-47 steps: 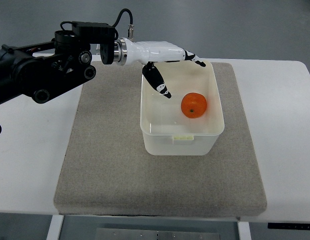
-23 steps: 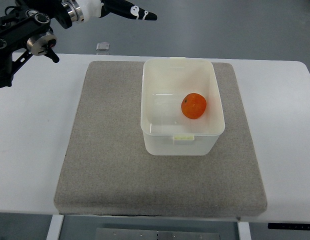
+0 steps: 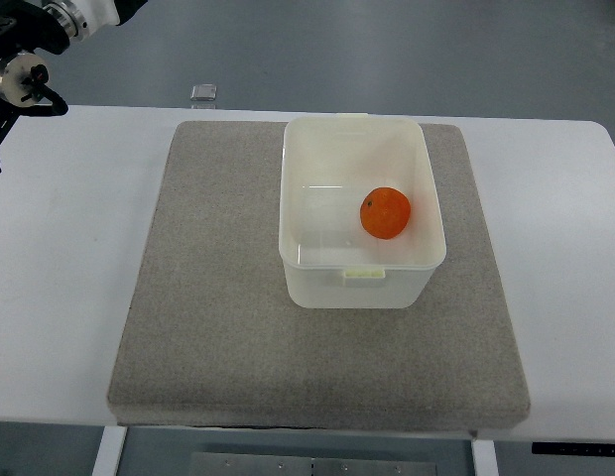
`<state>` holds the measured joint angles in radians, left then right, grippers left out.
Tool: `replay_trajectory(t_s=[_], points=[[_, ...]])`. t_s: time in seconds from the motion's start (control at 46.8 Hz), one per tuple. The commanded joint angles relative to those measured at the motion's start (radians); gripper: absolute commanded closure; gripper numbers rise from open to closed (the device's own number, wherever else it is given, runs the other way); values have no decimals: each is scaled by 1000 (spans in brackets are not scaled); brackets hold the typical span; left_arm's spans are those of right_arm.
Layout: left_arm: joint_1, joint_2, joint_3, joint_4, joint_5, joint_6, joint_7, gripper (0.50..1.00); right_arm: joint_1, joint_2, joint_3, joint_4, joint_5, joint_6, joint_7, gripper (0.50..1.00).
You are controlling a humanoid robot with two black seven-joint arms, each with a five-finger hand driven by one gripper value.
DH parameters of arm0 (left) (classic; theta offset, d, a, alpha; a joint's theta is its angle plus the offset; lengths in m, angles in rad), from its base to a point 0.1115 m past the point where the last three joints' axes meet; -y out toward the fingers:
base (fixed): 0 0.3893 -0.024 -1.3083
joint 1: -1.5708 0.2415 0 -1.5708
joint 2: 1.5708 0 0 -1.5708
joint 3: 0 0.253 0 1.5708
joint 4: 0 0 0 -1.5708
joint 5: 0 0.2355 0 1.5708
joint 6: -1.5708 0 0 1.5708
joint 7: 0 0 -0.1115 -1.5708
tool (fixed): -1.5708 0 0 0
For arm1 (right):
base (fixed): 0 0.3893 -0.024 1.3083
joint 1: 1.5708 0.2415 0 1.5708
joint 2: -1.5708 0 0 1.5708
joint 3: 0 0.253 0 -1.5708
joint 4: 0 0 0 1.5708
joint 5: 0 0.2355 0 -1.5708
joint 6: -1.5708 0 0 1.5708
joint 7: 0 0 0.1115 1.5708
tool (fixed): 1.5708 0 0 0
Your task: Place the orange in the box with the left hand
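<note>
The top view is showing us the wide white counter (image 3: 69, 297) first, with the grey rectangular felt mat (image 3: 208, 327) lying across its middle. On the mat's far half we are seeing the translucent white plastic box (image 3: 359, 283), open at the top, and inside it, toward the right wall, the round orange fruit (image 3: 385, 212) is resting on the floor of the box.

What we are noticing as changed: a second ago the left hand was reaching over the box's far rim with its fingers spread; half a second ago it was already lifted clear toward the upper left; now only the black left arm (image 3: 25, 59) and the white base of its hand are showing at the top-left corner, and the rest of the hand is out of the picture, so we cannot tell how its fingers are standing. The orange is sitting where it sat before. We are judging from this that the placing is done and the arm is retreating.

The right arm is not showing anywhere. The mat is leaving bare counter on both sides, and the box is standing well inside the mat's edges. A small clear object (image 3: 200, 92) is lying just beyond the mat's far-left corner.
</note>
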<state>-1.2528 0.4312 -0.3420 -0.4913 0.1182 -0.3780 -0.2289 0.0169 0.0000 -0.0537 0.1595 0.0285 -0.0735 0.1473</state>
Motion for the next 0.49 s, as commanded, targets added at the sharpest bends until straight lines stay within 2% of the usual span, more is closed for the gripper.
replay_trajectory(t_s=[0.0, 0.235, 0.363, 0.47], points=[[13, -2, 0, 52, -123, -59, 62, 506, 0, 0, 0, 0, 1, 0, 0, 574], [90, 1, -14, 106, -350, -193, 178, 506, 0, 0, 0, 0, 1, 0, 0, 574], [128, -2, -93, 100, -379, -233, 192, 506, 0, 0, 0, 0, 1, 0, 0, 574], [170, -12, -179, 96, -379, -233, 226, 506, 0, 0, 0, 0, 1, 0, 0, 574]])
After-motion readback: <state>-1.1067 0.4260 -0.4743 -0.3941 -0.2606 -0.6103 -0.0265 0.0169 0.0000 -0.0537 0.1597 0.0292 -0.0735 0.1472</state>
